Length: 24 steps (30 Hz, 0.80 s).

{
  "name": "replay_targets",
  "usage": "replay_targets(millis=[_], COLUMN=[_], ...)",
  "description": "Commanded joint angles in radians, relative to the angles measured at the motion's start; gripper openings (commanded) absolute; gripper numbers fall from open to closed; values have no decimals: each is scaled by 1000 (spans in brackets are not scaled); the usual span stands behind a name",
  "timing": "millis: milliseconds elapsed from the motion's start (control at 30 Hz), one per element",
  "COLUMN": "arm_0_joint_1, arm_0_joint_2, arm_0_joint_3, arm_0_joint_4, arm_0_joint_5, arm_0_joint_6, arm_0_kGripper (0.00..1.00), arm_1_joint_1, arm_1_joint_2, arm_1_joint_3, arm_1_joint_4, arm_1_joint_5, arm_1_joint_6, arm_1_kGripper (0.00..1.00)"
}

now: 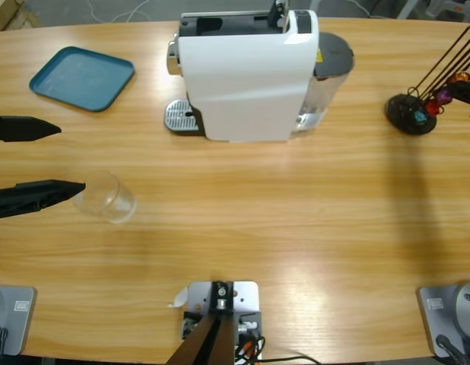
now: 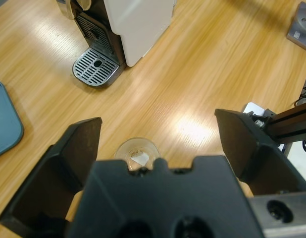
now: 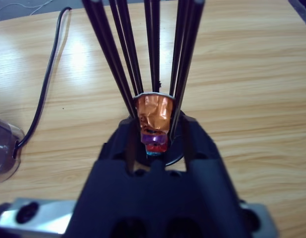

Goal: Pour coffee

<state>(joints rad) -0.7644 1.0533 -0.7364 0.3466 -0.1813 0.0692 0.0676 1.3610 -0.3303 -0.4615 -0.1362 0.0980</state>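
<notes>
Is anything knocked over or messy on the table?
Nothing looks spilled or broken. The clear cup stands upright below the open jaws of the left tool, the coffee machine and its drip tray look dry, and the capsules sit neatly in their holder. A small white scrap lies near the table's front edge.

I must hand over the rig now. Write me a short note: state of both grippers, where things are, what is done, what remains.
Left gripper: open, jaws well above the clear glass, not closed on it.
Right gripper: at the capsule holder, orange capsule right in front; jaw state unclear.
Coffee machine: at the table's far middle, drip tray bare.
Teal tray: far left, unused.
Done: right arm near the capsules.
Left: grasp glass, set it on drip tray, load capsule, brew.
</notes>
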Motion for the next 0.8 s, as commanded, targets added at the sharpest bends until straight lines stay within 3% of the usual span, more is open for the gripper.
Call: replay_targets(millis=[33,200,333,700,767,800], arm_0_joint_1=[-22,-23,-22,-23,-23,-23], arm_0_joint_2=[-7,-19,-21,-7,-6,-7], arm_0_joint_3=[48,57,58,58,58,58], arm_0_joint_4=[-11,-11,-11,-24,-24,-24], arm_0_joint_5=[-14,-13,-12,-12,-12,-12], arm_0_joint_6=[-19,-19,-20,-26,-28,-28], arm_0_kGripper=[982,982,981,977,977,977], arm_1_joint_1=[12,11,11,13,19,22], arm_1_joint_2=[-27,2,20,-8,-8,-7], arm_1_joint_3=[-10,-45,-56,-19,-21,-21], arm_1_joint_4=[34,44,44,57,57,57], arm_1_joint_5=[-6,-9,-10,-8,-8,-8], arm_1_joint_6=[18,19,16,16,16,16], arm_1_kGripper=[609,588,385,407,512,519])
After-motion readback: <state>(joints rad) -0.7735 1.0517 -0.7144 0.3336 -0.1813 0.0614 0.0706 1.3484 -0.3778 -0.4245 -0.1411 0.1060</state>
